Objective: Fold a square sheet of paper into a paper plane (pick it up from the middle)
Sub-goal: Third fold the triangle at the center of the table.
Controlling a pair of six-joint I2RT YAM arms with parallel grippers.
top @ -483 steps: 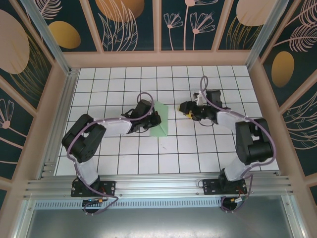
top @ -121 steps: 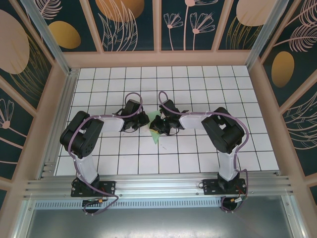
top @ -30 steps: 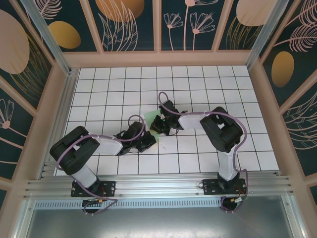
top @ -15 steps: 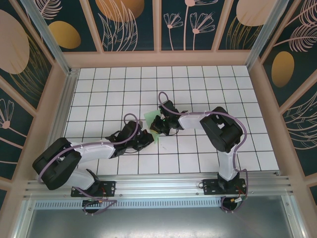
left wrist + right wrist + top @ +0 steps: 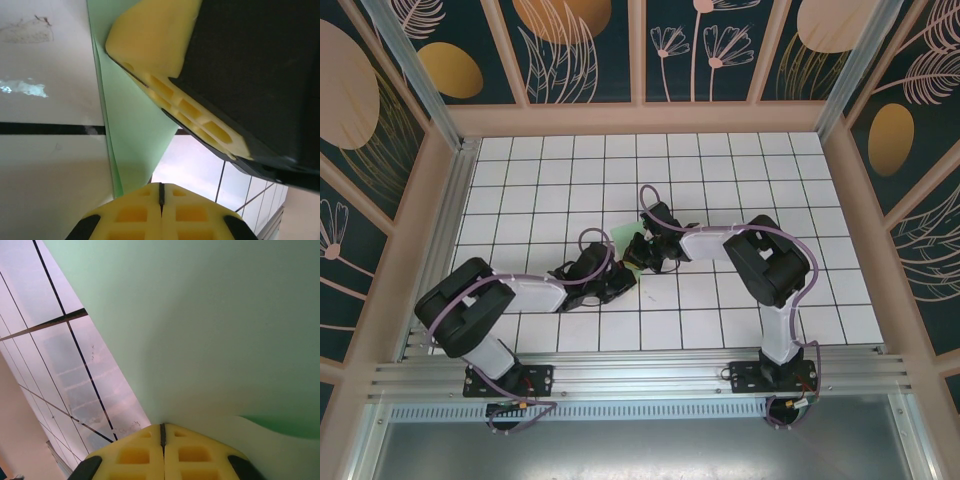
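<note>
text: none legible | labels: none | brands: none | numbers: none

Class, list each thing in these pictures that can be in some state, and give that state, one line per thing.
sheet of paper: partly folded, with layered edges, lying on the tiled table.
left pincer: shut, tips at the paper's edge.
right pincer: shut, tips against the paper.
</note>
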